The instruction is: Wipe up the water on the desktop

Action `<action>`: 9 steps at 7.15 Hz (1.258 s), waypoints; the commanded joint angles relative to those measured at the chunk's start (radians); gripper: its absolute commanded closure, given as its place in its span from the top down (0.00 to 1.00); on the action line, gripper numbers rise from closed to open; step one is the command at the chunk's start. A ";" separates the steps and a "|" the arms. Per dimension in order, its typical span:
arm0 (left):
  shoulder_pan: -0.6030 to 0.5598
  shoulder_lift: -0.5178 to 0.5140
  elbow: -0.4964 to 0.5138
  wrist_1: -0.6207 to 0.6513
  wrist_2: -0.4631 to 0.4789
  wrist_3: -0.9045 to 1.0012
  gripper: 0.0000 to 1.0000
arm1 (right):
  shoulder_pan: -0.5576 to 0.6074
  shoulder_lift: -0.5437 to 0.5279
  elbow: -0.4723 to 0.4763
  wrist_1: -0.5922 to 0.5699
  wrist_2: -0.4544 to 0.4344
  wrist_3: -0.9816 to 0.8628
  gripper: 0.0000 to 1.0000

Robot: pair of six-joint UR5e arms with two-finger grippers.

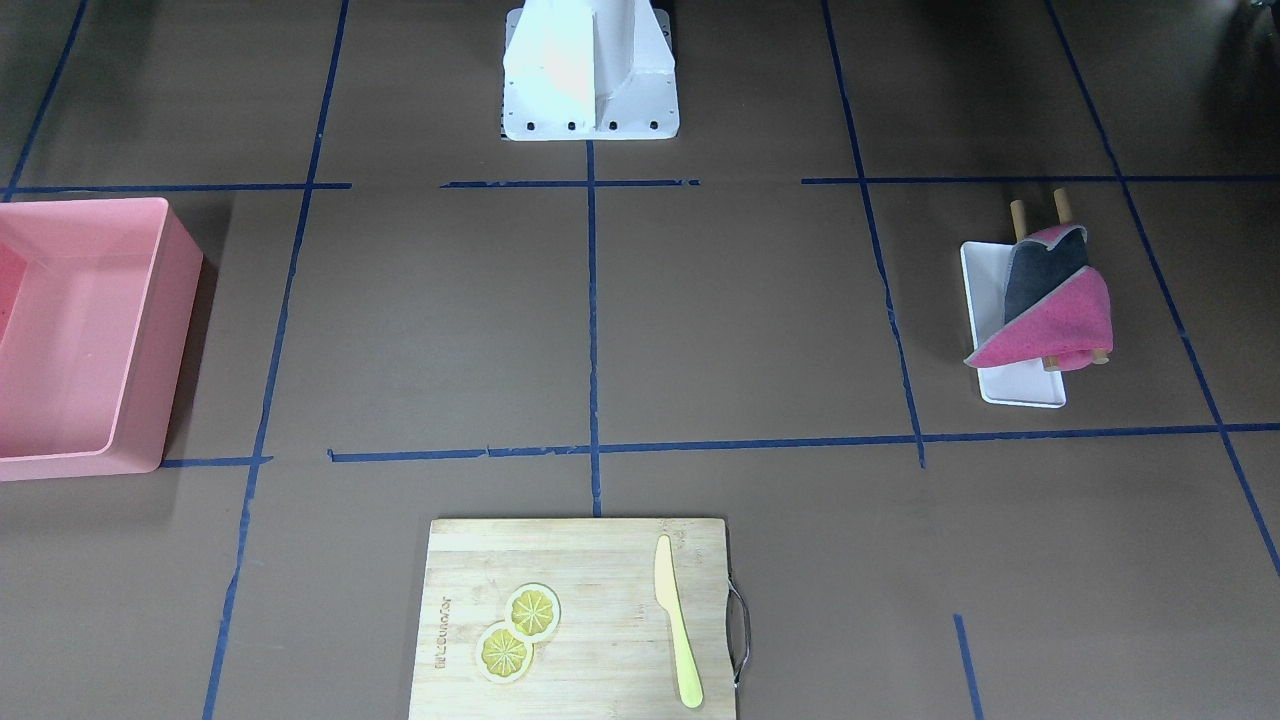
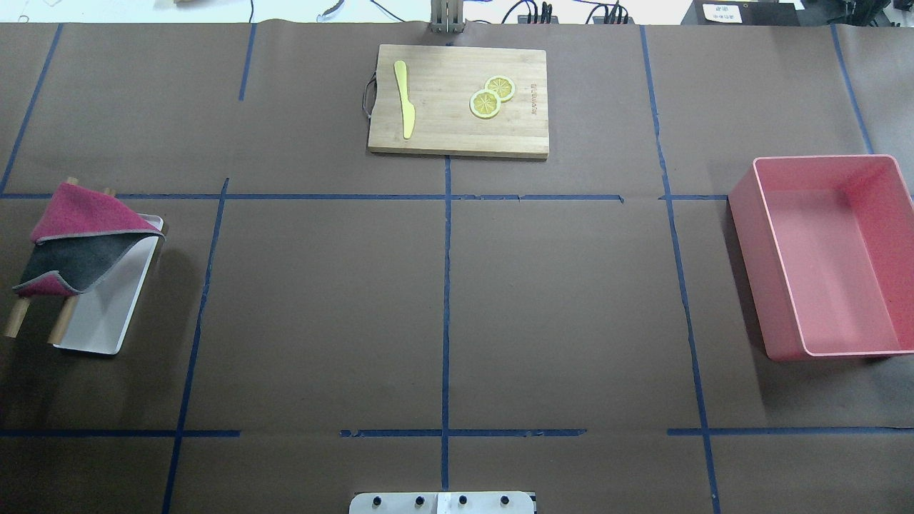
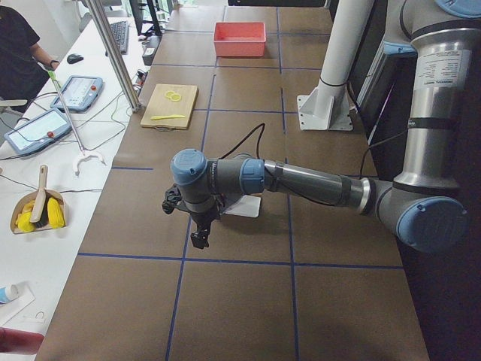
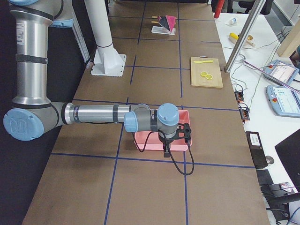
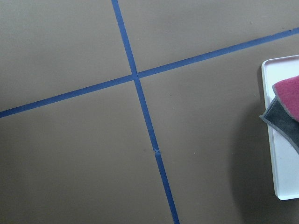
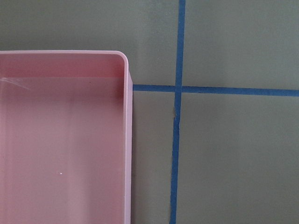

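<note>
The desktop [image 2: 321,300] is a brown surface with a grid of blue tape lines; I can make out no water on it. A pink and grey cloth [image 2: 78,243] hangs over a wooden rack above a white tray [image 2: 100,321] at the robot's left; its edge shows in the left wrist view [image 5: 289,102]. My left gripper [image 3: 200,239] shows only in the exterior left view, high over the desktop beside the tray. My right gripper [image 4: 166,152] shows only in the exterior right view, by the pink bin's near edge. I cannot tell whether either is open or shut.
An empty pink bin [image 2: 828,257] stands at the robot's right and shows in the right wrist view [image 6: 60,140]. A wooden cutting board [image 2: 458,100] at the far middle holds a yellow knife [image 2: 404,100] and two lemon slices [image 2: 491,96]. The robot's white base [image 1: 590,70] stands mid-table.
</note>
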 commanded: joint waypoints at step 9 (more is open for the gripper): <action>0.003 0.046 -0.017 -0.132 -0.002 -0.005 1.00 | -0.034 0.001 -0.001 0.001 -0.001 0.006 1.00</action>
